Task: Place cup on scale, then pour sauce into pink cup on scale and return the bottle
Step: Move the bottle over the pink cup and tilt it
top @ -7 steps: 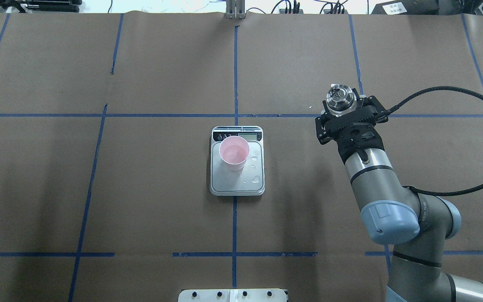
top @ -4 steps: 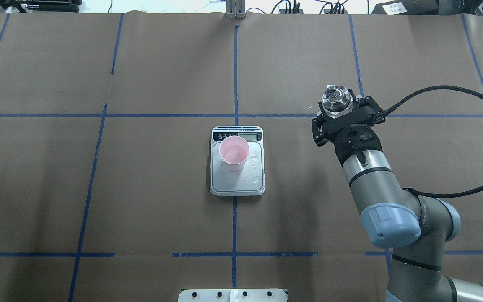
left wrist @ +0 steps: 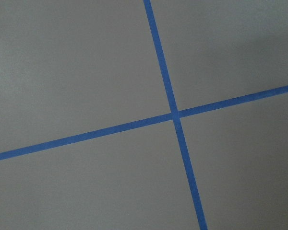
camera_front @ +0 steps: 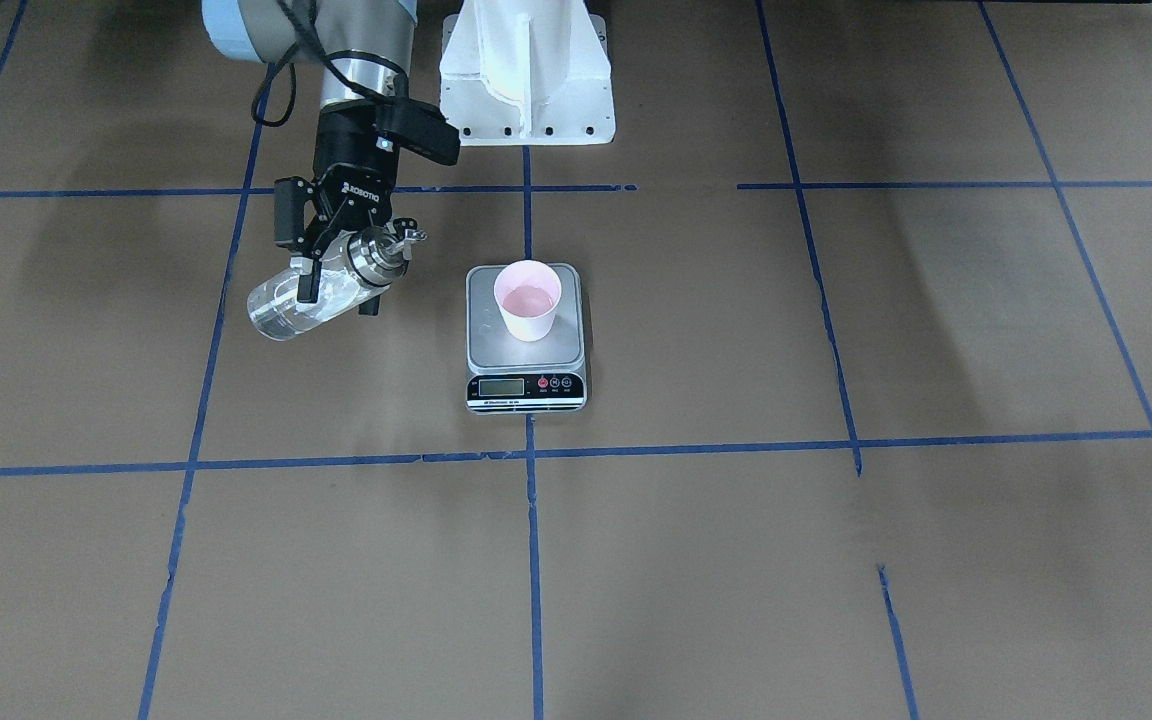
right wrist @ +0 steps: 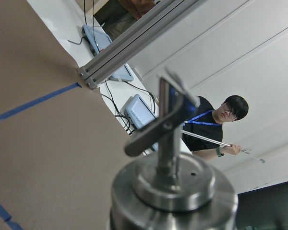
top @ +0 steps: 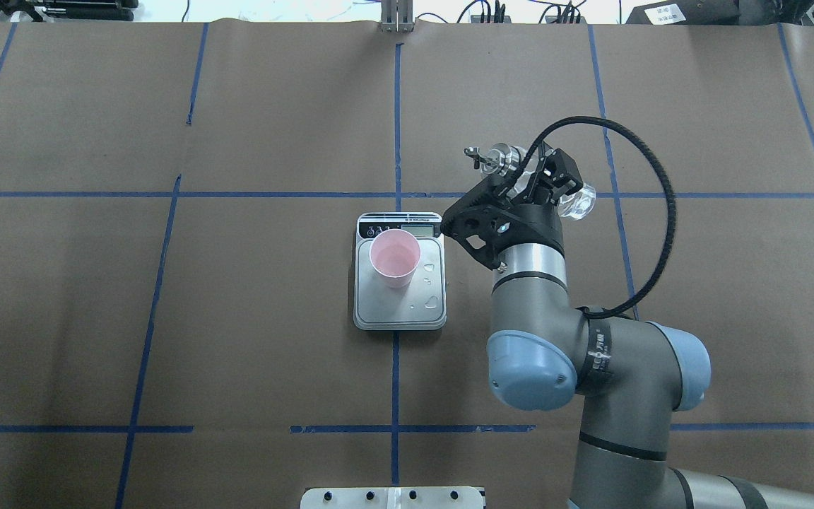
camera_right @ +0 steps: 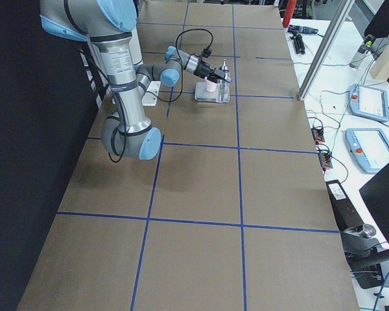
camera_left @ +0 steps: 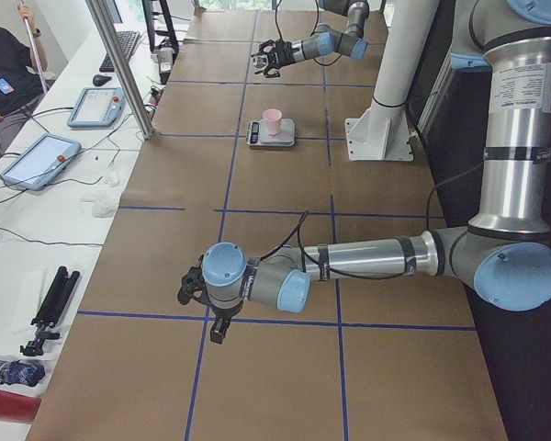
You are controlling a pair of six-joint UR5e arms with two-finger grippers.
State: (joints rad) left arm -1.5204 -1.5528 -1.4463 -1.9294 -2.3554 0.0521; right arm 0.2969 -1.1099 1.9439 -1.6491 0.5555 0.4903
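The pink cup [top: 394,256] stands upright on the middle of the scale [top: 407,317], with clear liquid in it [camera_front: 528,298]. Water drops lie on the scale's platform beside it. My right gripper [top: 531,180] is shut on the clear bottle [camera_front: 311,295], held tilted almost on its side above the table to the right of the scale. Its silver cap [top: 500,158] and spout point toward the scale's far side, short of the cup. The right wrist view shows the cap [right wrist: 173,184] close up. My left gripper [camera_left: 202,303] shows only in the exterior left view; I cannot tell its state.
Brown paper with blue tape lines [top: 396,127] covers the table. The white robot base [camera_front: 526,70] stands behind the scale. Beyond the table's end are an aluminium post [camera_left: 119,64], tablets [camera_left: 37,158] and a seated person [camera_left: 5,64].
The right arm swung left toward the scale. The bottle went from upright to lying nearly on its side, cap toward the scale. Cup and scale stayed put.
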